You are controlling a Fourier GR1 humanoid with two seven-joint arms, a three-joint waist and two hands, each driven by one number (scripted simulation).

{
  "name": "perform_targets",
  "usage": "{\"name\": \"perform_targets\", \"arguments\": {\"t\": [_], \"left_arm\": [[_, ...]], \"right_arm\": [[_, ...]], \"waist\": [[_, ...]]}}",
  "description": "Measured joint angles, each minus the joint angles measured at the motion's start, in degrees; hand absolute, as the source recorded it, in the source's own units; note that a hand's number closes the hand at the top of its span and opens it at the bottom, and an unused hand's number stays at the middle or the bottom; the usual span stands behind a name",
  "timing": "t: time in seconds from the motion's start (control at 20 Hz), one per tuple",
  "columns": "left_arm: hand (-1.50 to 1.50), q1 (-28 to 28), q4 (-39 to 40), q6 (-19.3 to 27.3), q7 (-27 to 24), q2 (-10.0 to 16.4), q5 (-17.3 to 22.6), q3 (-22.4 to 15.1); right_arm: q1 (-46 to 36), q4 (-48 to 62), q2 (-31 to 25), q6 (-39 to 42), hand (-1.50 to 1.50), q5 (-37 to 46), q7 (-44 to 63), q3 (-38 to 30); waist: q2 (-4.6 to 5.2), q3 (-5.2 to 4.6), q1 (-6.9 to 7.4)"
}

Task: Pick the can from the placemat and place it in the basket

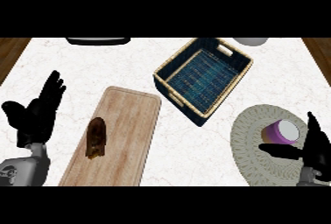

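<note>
A purple can (282, 131) with a white top stands upright on the round woven placemat (253, 148) at the right. My right hand (313, 146) is beside it on the placemat's right side, fingers straight and thumb stretched out just below the can, open and not closed around it. The dark blue basket (176, 94) with a tan rim stands empty at the upper middle, left of and beyond the placemat. My left hand (37, 113) rests open at the left edge, fingers up.
A wooden cutting board (126, 131) lies at the lower middle with a dark brown food item (96, 138) on it. A dark object (97, 40) and a white one (251, 40) peek in at the counter's far edge.
</note>
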Motion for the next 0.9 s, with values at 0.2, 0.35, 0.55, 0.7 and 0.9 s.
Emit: {"name": "perform_targets", "arguments": {"t": [0.2,0.35,0.55,0.7,0.9], "left_arm": [[0.0,-1.54,1.7,-0.72,-0.43,-0.4,-0.42,1.14],[0.0,-1.4,1.32,-0.84,-0.07,-0.88,-0.92,1.38],[0.0,-1.89,2.01,-1.49,0.04,-0.69,-0.8,2.1],[0.0,-2.43,2.84,-0.93,-0.69,-1.29,-1.62,1.9],[0.0,-1.7,1.53,-1.37,0.13,-1.26,-1.47,2.22]], "right_arm": [[-1.04,2.84,0.57,-0.4,-1.5,0.28,-1.12,-0.36],[-0.47,2.62,0.79,0.67,-1.5,0.33,-1.02,-0.1],[-1.38,5.38,1.18,1.9,1.5,-0.83,-3.25,0.51],[-1.65,6.89,-0.03,4.32,1.5,-1.16,-5.3,1.35],[-1.7,9.59,-0.15,3.3,1.5,-2.63,-10.34,0.46]], "waist": [[0.01,0.0,-0.03],[-0.01,-0.01,-0.06],[-0.05,-0.09,-0.04],[-0.17,-0.28,-0.09],[-0.52,-0.84,-0.16]]}}
